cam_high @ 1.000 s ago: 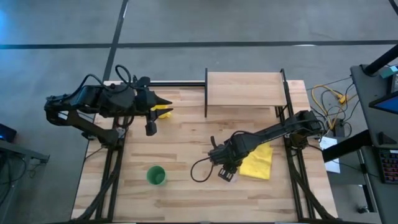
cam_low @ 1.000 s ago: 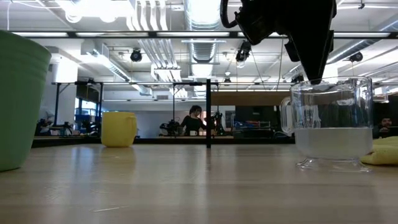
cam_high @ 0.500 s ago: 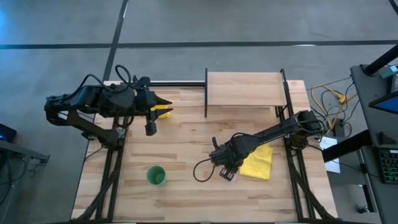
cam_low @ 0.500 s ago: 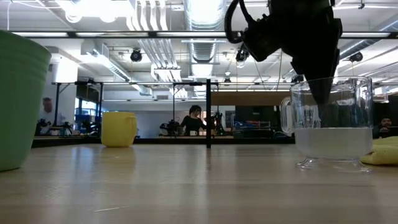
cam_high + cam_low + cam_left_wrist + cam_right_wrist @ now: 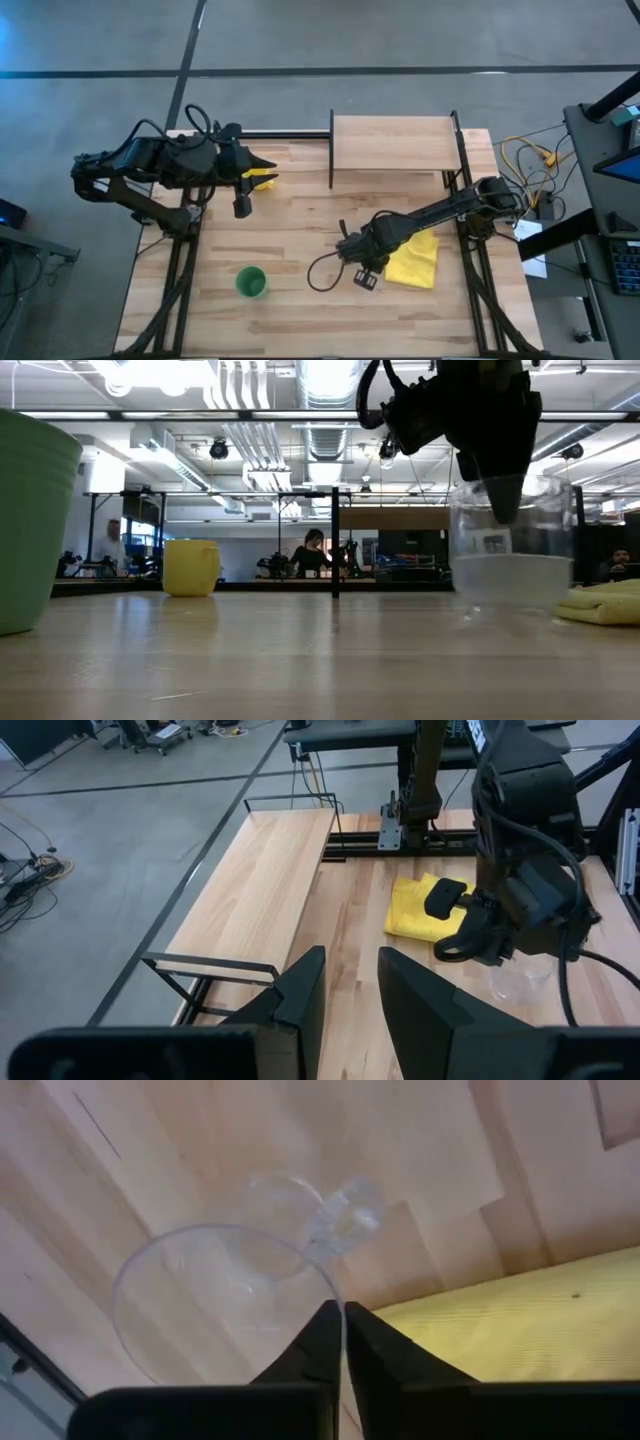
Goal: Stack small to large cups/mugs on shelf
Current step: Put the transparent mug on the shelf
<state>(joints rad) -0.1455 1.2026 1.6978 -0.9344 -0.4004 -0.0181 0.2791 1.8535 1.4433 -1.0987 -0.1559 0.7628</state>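
Two vessels are sitting on the bench [image 5: 300,220], one each: a green cup [image 5: 250,282] near the front and a yellow mug [image 5: 262,179] by the left gripper [image 5: 268,168]; a clear cup [image 5: 510,545], apparently holding nothing, is just lifted off the bench. The right gripper [image 5: 343,1330] is pinching the clear cup's rim, beside the yellow cloth [image 5: 412,260], away from the bare shelf [image 5: 392,143]. The left gripper's fingers are standing narrowly apart, holding nothing.
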